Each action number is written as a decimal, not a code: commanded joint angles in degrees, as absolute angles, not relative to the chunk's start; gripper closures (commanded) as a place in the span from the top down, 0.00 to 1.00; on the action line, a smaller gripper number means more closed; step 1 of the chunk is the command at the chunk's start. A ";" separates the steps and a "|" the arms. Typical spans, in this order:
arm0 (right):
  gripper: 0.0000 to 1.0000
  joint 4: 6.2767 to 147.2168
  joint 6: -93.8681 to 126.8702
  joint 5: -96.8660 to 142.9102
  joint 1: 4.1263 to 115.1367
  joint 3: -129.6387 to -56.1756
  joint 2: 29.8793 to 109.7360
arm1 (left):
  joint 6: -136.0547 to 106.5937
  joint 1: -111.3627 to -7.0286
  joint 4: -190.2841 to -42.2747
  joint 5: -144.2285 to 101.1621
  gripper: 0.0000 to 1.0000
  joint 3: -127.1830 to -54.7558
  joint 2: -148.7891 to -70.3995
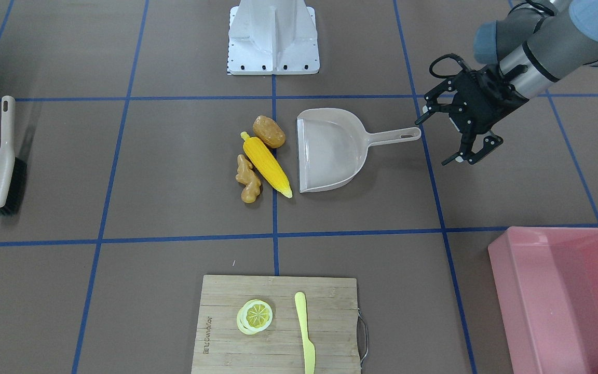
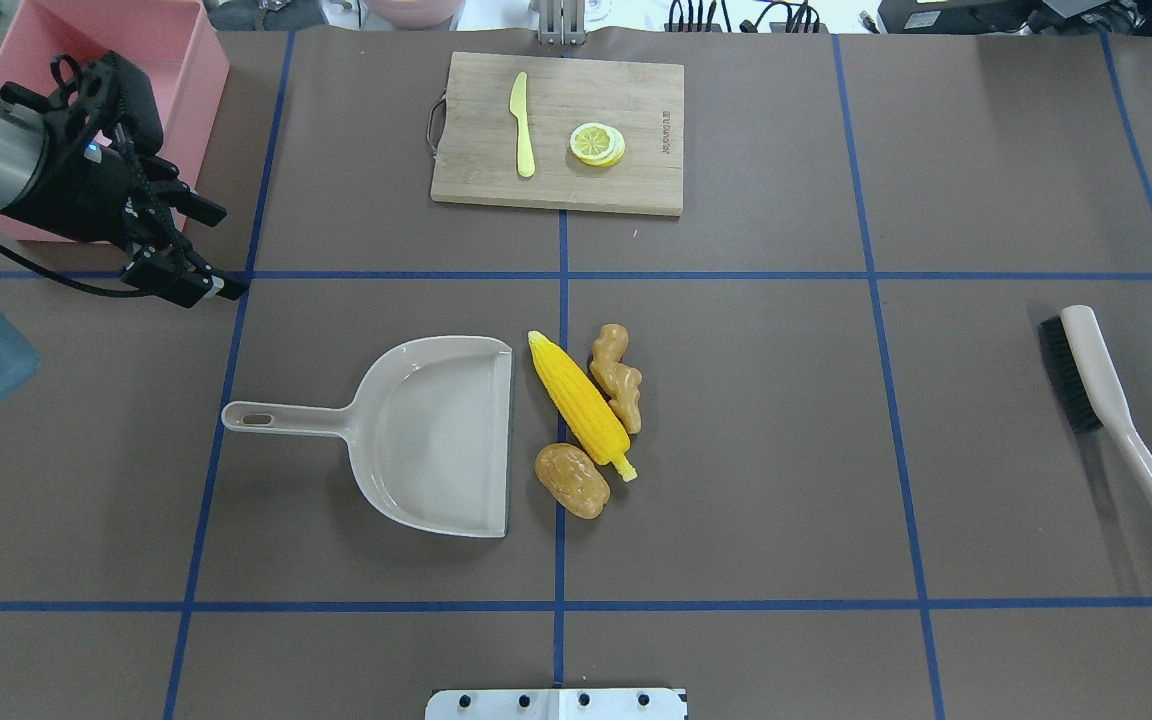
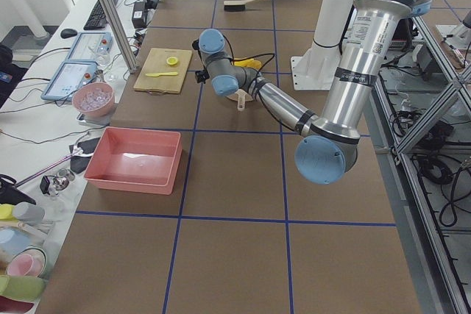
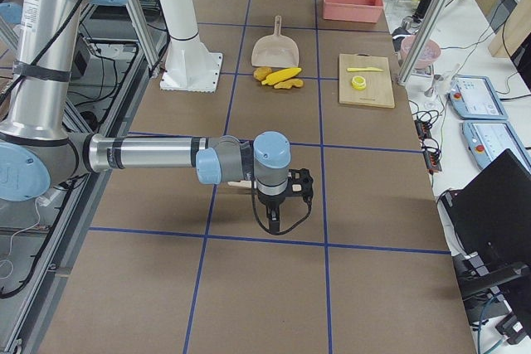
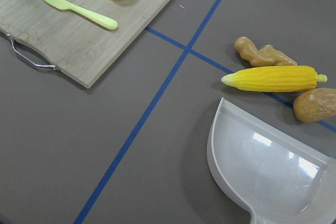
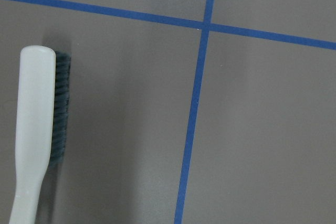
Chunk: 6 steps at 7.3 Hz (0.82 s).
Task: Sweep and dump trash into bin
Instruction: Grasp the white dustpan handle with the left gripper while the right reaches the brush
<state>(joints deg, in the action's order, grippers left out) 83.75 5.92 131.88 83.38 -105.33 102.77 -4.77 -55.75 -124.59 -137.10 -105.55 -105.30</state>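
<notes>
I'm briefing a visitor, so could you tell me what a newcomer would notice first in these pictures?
The bright yellow corn lies mid-table with the potato and ginger, just off the open edge of the dustpan. The left gripper hovers, jaws open, near the pink bin.

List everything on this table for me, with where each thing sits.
corn cob: one, yellow, centre, by dustpan's mouth
potato: one, brown, beside the corn cob
ginger root: one, tan, beside corn cob
dustpan: one, beige, centre
bin: one, pink, robot's far left
brush: one, beige, robot's right
cutting board: one, wooden, far edge
knife: one, yellow, on board
lemon slice: one, yellow, on board
left end effector: one, black, open, near dustpan handle
right end effector: one, black, near brush
</notes>
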 commanded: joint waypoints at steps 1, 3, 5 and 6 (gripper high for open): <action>1.00 81.76 19.73 132.28 80.18 -108.00 101.00 | -4.83 -54.14 -127.17 -136.85 0.98 -106.96 -104.42; 1.00 80.95 24.31 132.89 75.80 -110.55 100.99 | -4.83 -44.53 -135.56 -127.07 0.98 -106.96 -103.54; 0.99 75.89 32.16 132.63 68.95 -110.75 102.47 | -4.75 -41.05 -139.03 -123.49 0.98 -107.14 -100.91; 0.99 74.37 38.00 132.89 67.34 -110.31 102.65 | -2.31 -41.22 -141.31 -123.66 0.98 -106.70 -100.81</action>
<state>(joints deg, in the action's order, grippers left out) 76.98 32.15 132.77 70.57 -110.73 102.07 -4.20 -41.94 -138.57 -124.36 -106.93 -101.37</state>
